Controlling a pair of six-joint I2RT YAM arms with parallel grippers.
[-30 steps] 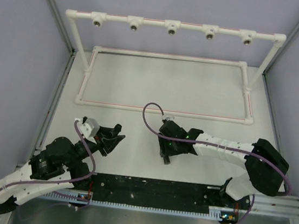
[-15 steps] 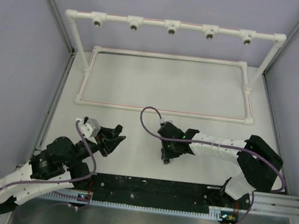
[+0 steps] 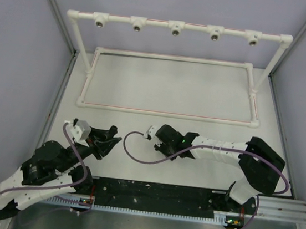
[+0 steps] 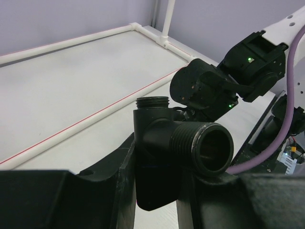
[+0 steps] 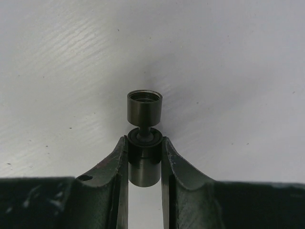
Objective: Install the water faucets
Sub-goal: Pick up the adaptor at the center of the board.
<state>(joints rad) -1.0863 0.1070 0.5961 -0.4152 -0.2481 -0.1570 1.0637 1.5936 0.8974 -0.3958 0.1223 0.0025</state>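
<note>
Left gripper (image 4: 159, 174): my jaws are clamped on the T-shaped faucet (image 4: 167, 152), one finger on each side of its lower body.
T-shaped faucet, axis: the long body stands about upright between my fingers, with a threaded neck on top.
T-shaped faucet, side branch: sticks out sideways, its threaded open mouth turned toward my wrist camera and a little right.
T-shaped faucet, place: held up off the table (image 3: 173, 89), near the front edge and well apart from the pipe frame (image 3: 176, 25).
Left arm: reaches from the near left corner up and to the right, fingers pointing toward my right arm.
Right gripper (image 5: 144, 148): my jaws are closed on the stubby faucet (image 5: 144, 136), pinching its thick lower barrel.
Stubby faucet, axis: lies crosswise to my fingers. A hollow cap on a thin stem pokes out beside the fingertips.
Stubby faucet, place: over bare table, mid-front. I cannot tell whether it touches.
Right arm: forearm lies low, stretched left from its base. In the left wrist view its wrist sits just behind the T-shaped faucet.
</note>
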